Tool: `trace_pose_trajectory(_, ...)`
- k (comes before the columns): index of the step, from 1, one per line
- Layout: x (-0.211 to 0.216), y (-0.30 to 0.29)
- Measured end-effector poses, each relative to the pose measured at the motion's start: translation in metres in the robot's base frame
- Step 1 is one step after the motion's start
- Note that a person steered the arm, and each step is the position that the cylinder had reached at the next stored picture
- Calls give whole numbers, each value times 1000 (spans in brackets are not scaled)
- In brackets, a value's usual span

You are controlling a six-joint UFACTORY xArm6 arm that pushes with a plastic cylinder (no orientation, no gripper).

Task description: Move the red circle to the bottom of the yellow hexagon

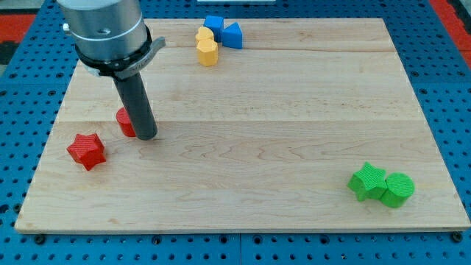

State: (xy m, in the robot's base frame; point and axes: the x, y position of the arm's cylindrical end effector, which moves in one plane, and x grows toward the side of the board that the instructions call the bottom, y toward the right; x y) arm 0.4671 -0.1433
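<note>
So my tip (146, 137) is down on the board (294, 147) near the left edge, right up against the red circle (125, 122), which is partly hidden behind the rod; most of it shows on the view's left of it. It's just a plain rod, so nothing to spread or pinch, it only shoves. The yellow hexagon (208, 52) sits well apart, up by the top edge, with another yellow block (204, 34) touching it from behind and two blue blocks (214, 24) (232, 35) packed in beside them. What worries me: the tip looks to be on the circle's right side, so a push from here would send it toward the left edge, not toward the hexagon. Round pieces also slip off a rod if the push is off-centre. And coming in too hot near the top could knock the hexagon into that cluster. The red star (86, 150) sits close by toward the bottom-left and could get clipped. Green star (367, 181) and green cylinder (398, 190) are off in the bottom-right corner. No containers anywhere.
</note>
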Motion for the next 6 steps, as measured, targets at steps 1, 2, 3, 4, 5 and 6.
trace_pose_trajectory(1, 0, -35)
trace_pose_trajectory(2, -1, -87)
trace_pose_trajectory(3, -31, -106)
trace_pose_trajectory(4, -61, -48)
trace_pose_trajectory(5, -67, 4)
trace_pose_trajectory(6, -55, -7)
